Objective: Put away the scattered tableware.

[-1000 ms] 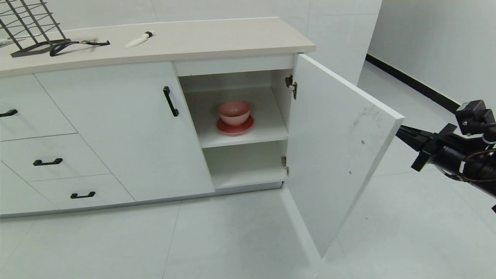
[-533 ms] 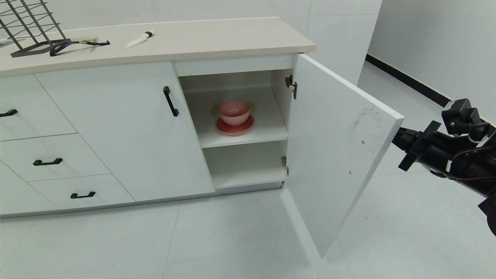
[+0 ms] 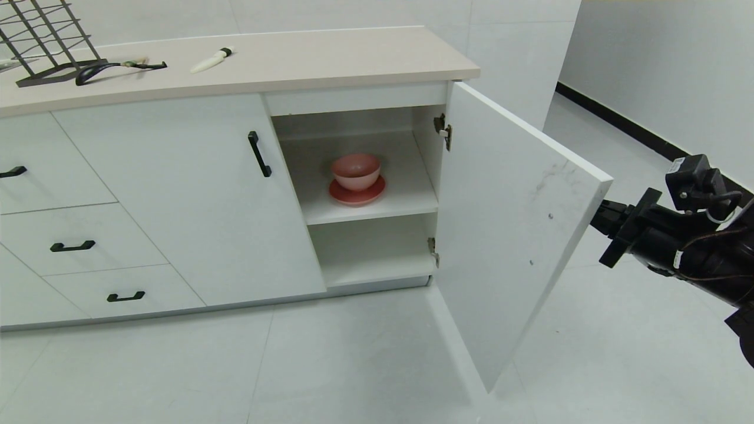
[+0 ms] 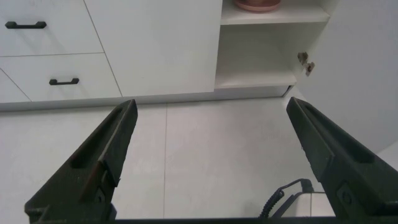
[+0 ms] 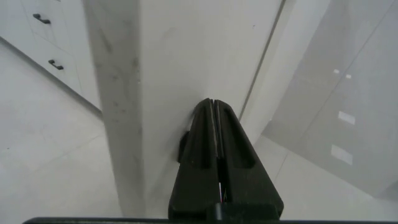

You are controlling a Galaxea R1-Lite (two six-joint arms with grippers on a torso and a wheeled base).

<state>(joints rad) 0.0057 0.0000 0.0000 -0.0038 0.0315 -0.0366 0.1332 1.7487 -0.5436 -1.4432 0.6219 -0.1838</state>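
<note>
My right gripper (image 5: pixel 214 107), pinched closed, sits against the door (image 3: pixel 506 224) near its free edge; stiff, light panel, likely swings easily pushed here

1 bowl (image 3: pixel 356 170), 1 plate (image 3: pixel 357 193), 1 knife (image 3: pixel 212 60)

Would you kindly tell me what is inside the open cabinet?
A pink bowl on a red plate on its upper shelf; whatever lies behind the closed door is hidden.
</note>
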